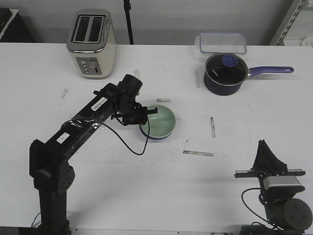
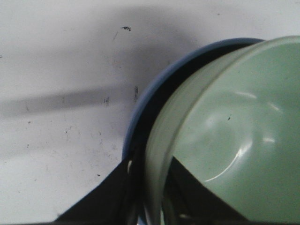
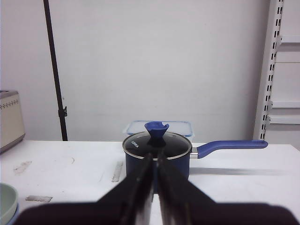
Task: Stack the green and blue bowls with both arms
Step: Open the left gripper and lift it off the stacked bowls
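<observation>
The white surface [image 1: 254,122] is carrying everything, with a cream toaster [image 1: 91,44] sitting toward its far left edge and a dark saucepan [image 1: 224,73] with a clear lidded container [image 1: 221,43] behind it toward the far right corner. Near the middle, the green bowl [image 1: 160,121] is sitting inside the blue bowl [image 1: 152,137], whose rim is showing only as a thin edge beneath it.

The left arm is reaching in from the near left corner, and its left end effector [image 1: 145,114] is gripping the green bowl's rim, one finger [image 2: 190,187] inside and one outside. The right end effector [image 3: 153,187] is parked by the near right corner with fingers pressed together, holding nothing.

The step in hand looks like release: the green bowl appears slightly off-centre in the blue one, so the fingers should be opening gently and lifting straight up, avoiding dragging the rim sideways and tipping the stack.
</observation>
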You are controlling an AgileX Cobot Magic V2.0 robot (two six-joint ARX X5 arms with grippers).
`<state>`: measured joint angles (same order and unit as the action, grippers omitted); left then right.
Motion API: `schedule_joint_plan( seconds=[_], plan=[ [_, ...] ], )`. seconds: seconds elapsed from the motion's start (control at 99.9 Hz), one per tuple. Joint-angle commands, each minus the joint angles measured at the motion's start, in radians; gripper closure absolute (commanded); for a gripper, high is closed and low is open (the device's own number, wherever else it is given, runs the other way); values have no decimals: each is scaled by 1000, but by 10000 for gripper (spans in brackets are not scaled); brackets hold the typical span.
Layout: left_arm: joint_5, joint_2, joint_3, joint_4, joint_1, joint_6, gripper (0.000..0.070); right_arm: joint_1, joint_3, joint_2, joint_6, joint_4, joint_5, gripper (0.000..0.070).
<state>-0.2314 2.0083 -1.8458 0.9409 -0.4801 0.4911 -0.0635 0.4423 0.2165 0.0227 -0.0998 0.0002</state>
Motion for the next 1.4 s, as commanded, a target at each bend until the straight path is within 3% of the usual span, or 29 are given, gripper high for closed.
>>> schedule_joint_plan(
  seconds=[0.0,0.24,0.34,0.901,0.991,1.101,1.241,1.392],
  plan=[
    [3,12,-27,1,-4,-8,607,-1,2,-2,6,10,0,690],
    [3,-13,-27,2,-4,-8,599,-1,2,-2,6,10,0,690],
    [3,-23,-27,1,-4,-8,527,-1,2,-2,6,10,0,690],
    [7,-172,-26,46,13,-12,536,-1,2,-2,6,10,0,690],
    [39,-209,-26,44,25,-23,539,-1,2,-2,6,10,0,690],
    [113,-262,-4,10,45,-53,558,-1,2,-2,6,10,0,690],
    [169,-333,53,-80,79,-125,700,-1,2,-2,6,10,0,690],
    [170,-414,145,-201,124,-177,700,-1,2,-2,6,10,0,690]
  ],
)
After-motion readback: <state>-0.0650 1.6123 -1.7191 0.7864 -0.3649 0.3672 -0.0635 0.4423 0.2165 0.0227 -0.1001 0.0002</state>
